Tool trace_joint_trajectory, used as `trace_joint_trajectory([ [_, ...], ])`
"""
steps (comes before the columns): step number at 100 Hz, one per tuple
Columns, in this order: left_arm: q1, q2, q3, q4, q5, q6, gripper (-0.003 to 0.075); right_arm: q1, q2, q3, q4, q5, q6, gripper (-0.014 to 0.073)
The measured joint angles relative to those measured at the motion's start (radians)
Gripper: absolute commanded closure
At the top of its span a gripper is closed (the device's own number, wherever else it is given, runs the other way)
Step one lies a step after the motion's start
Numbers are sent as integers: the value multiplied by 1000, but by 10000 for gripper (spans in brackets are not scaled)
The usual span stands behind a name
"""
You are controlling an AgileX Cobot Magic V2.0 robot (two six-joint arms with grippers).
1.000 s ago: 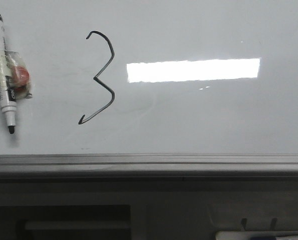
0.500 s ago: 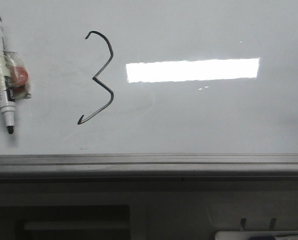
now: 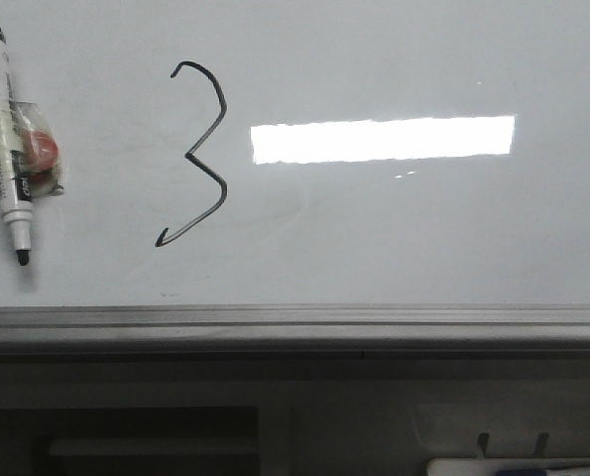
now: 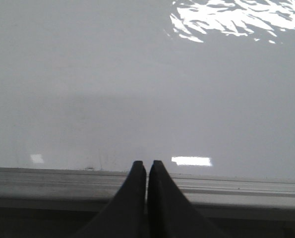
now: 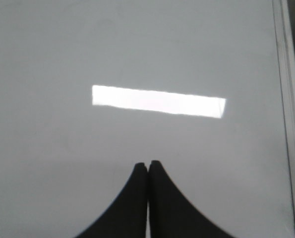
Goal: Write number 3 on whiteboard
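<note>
A thin black angular number 3 [image 3: 197,154] is drawn on the left half of the glossy pale whiteboard [image 3: 394,238]. An uncapped white marker [image 3: 5,149] lies flat on the board at the far left, tip toward the near rail, with a small red-and-clear piece [image 3: 39,151] beside it. No arm shows in the front view. My left gripper [image 4: 147,164] is shut and empty over the board's near rail. My right gripper [image 5: 148,163] is shut and empty above bare board.
A grey metal edge rail [image 3: 295,325] runs along the board's near side, with dark structure below it. A bright rectangular light reflection [image 3: 384,139] lies right of the 3. In the right wrist view another rail [image 5: 288,114] borders the board.
</note>
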Motion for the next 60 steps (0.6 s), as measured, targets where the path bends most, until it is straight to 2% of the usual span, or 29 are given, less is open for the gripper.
trace_joint_trajectory([
  [20, 0, 0, 0, 0, 0, 0, 741, -15, -118, 147, 0, 38, 0, 639],
  [35, 0, 0, 0, 0, 0, 0, 741, -15, -187, 146, 0, 160, 0, 639],
  [60, 0, 0, 0, 0, 0, 0, 741, -15, -198, 146, 0, 363, 7, 639],
])
